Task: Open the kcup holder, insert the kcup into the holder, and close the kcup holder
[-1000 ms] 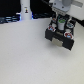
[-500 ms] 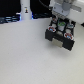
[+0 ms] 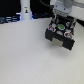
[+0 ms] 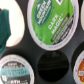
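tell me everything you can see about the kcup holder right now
The kcup holder is a black boxy unit on the white table, toward the exterior view's right, directly beneath the robot's end effector. Its front shows pale rectangular marks. A green kcup sits on top. The wrist view shows round pockets: several hold foil-lidded pods, one looks dark and empty. Whether it is open is unclear.

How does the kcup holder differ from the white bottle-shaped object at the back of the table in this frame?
The kcup holder is black and boxy; the white object is pale and slim. The holder is the wider of the two and carries pale marks on its front, while the white object has a small dark mark near its top. The holder sits under the arm at the exterior view's right; the white object stands apart, toward the left. The holder rests on the white table.
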You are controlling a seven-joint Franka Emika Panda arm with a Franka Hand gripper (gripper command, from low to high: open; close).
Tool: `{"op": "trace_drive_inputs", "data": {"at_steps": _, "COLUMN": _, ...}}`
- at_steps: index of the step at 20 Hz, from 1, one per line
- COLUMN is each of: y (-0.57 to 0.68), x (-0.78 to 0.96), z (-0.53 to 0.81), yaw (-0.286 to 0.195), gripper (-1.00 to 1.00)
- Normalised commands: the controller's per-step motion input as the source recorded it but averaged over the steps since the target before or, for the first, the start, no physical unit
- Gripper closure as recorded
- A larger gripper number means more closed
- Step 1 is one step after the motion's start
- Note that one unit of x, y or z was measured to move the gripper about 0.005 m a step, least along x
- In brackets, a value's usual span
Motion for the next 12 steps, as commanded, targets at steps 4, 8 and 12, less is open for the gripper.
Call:
{"op": "trace_drive_inputs", "data": {"at_steps": 4, "y": -0.26, "x": 0.32, "z": 0.5, "yaw": 0.127, "gripper": -1.0}}
{"op": "trace_drive_inputs", "data": {"at_steps": 8, "y": -0.37, "x": 0.41, "z": 0.44, "yaw": 0.092, "gripper": -1.0}}
{"op": "trace_drive_inputs", "data": {"at_steps": 12, "y": -0.43, "x": 0.55, "z": 0.29, "yaw": 0.051, "gripper": -1.0}}
